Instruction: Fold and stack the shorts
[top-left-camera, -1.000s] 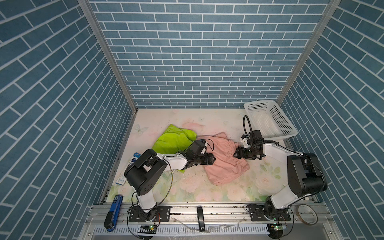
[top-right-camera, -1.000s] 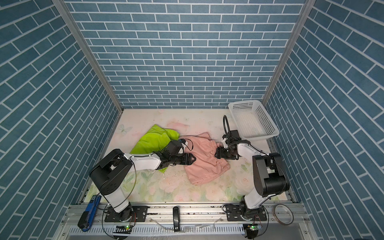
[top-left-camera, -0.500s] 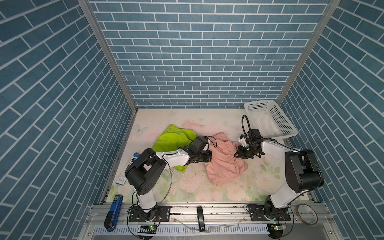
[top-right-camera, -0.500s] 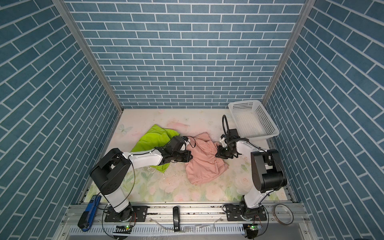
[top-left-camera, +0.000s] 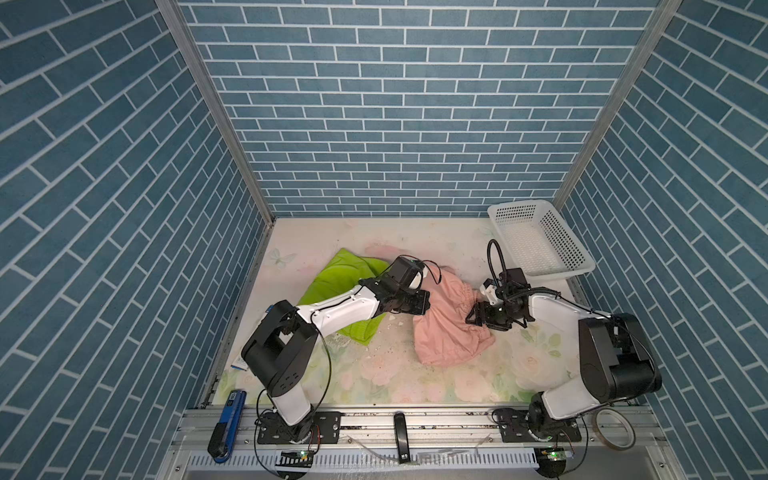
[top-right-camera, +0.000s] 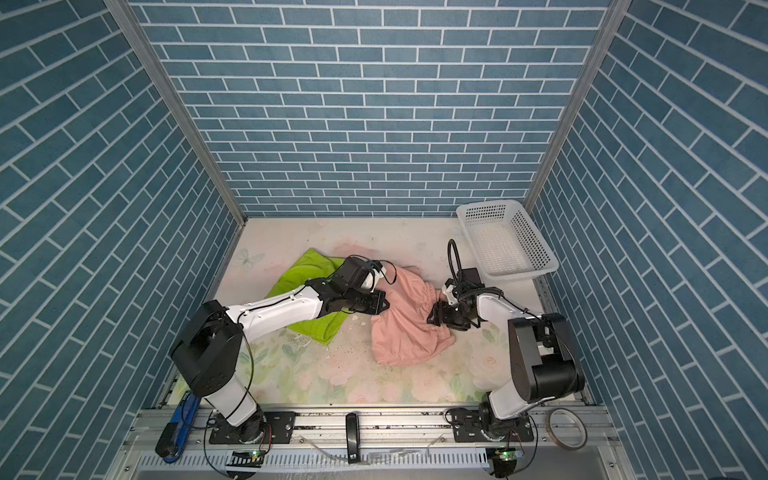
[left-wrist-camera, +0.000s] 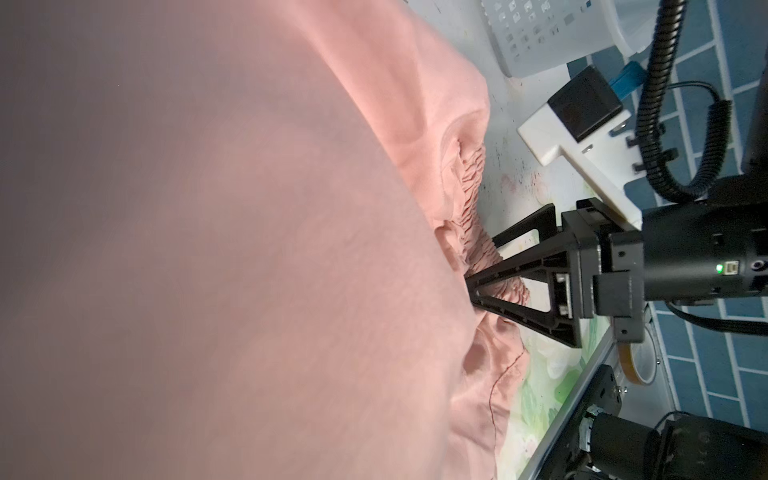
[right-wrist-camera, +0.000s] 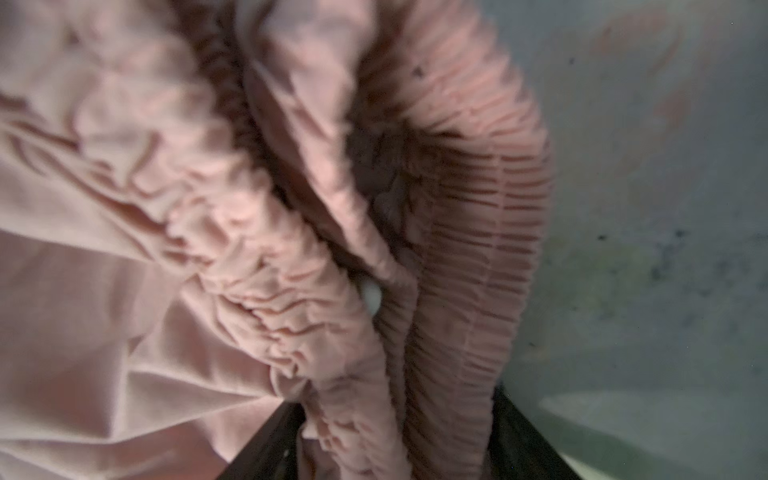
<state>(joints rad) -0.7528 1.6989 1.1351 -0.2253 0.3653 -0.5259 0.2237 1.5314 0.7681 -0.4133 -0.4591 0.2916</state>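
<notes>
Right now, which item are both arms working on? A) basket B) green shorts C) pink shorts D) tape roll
C: the left jaws sit at the edge of the pink shorts and the right jaws straddle their waistband. The green shorts just lie under the left arm.

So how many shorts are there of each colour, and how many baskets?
Lime green fabric shorts: 1
Salmon pink fabric shorts: 1
White perforated plastic basket: 1
Total: 3
</notes>
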